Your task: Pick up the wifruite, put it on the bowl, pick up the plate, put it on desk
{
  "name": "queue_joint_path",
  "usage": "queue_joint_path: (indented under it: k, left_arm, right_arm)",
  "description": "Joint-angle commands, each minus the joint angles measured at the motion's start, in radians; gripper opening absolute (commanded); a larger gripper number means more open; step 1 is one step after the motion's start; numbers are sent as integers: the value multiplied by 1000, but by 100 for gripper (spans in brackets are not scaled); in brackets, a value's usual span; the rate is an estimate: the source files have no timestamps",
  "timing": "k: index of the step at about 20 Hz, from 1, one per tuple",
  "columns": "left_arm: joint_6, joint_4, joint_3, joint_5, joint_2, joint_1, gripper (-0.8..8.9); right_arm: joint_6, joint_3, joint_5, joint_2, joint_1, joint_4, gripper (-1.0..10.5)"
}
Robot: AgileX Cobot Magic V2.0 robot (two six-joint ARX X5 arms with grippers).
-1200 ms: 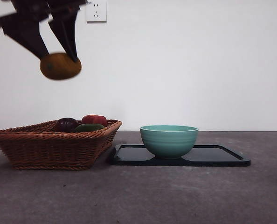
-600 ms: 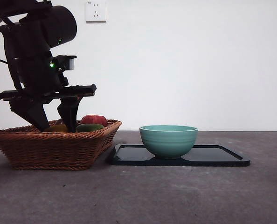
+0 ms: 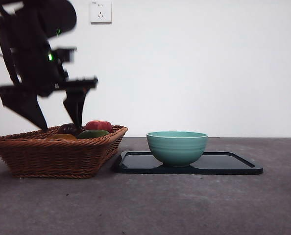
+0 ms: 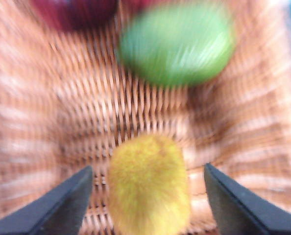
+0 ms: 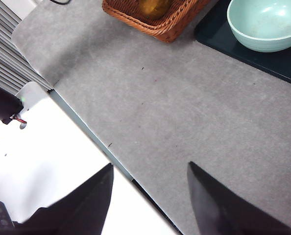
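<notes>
While its two jaws stand spread wide with nothing between them but air, the left gripper [image 4: 148,196] hangs over the fruit [image 4: 149,185], which lies loose on the wicker floor of the basket [image 3: 57,154], near the middle of its length. The wide gap suits a fruit this plump: each jaw has let go of one side and is drawing away upward. A green fruit [image 4: 177,44] and a dark purple one [image 3: 69,129] lie further in, apart from it, so the retreat looks unhindered. Just beside the basket's right end, the bowl [image 3: 177,147] sits on the left part of a black tray [image 3: 233,164], mouth up and ready to receive. The right gripper [image 5: 150,196] waits released over the desk [image 5: 184,112].
</notes>
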Motion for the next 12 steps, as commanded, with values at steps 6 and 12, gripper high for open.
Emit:
queue_joint_path:
  k: [6,12]
  left_arm:
    - [203,-236,14,378,-335,-4,375]
    - [302,-420,14,718,-505,-4,374]
  right_arm:
    - [15,13,56,3,5,78,239]
    - [47,13,56,3,5,78,239]
